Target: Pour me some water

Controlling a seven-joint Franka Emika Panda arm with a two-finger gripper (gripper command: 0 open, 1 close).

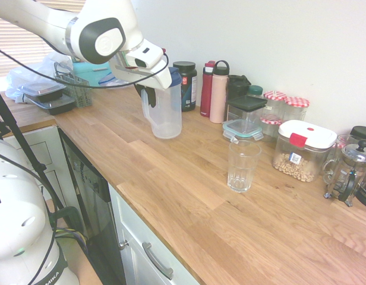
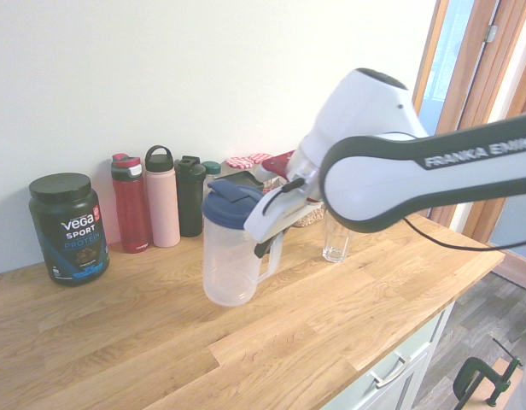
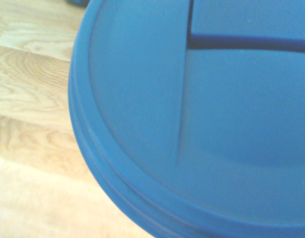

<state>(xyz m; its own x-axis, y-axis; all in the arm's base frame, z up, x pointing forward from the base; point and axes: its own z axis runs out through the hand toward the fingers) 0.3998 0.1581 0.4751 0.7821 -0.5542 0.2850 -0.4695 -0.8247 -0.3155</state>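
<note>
Wooden counter (image 1: 189,196) fills the first exterior view, and above it, near the back, is a clear plastic pitcher (image 1: 165,116) with a blue lid. The white arm reaches in from the picture's left, and its gripper (image 1: 148,94) is closed on the pitcher's handle, fingers pointing steeply down. The pitcher's base is held up off the wood. An empty ribbed glass (image 1: 242,165) stands well apart from the pitcher, toward the picture's right. Behind them along the wall are a dark tub (image 1: 186,84), a red bottle (image 1: 207,89), a pink bottle (image 1: 219,92) and a lidded container of nuts (image 1: 302,151).

From the second exterior view, the arm comes in from the right. The gripper (image 2: 267,243) clamps the handle beside the pitcher (image 2: 229,260), which looks slightly tilted. The glass (image 2: 337,239) shows partly behind the arm.

At the wrist, the blue lid (image 3: 207,114) fills most of the view, out of focus, with wood grain (image 3: 28,99) beside it.
</note>
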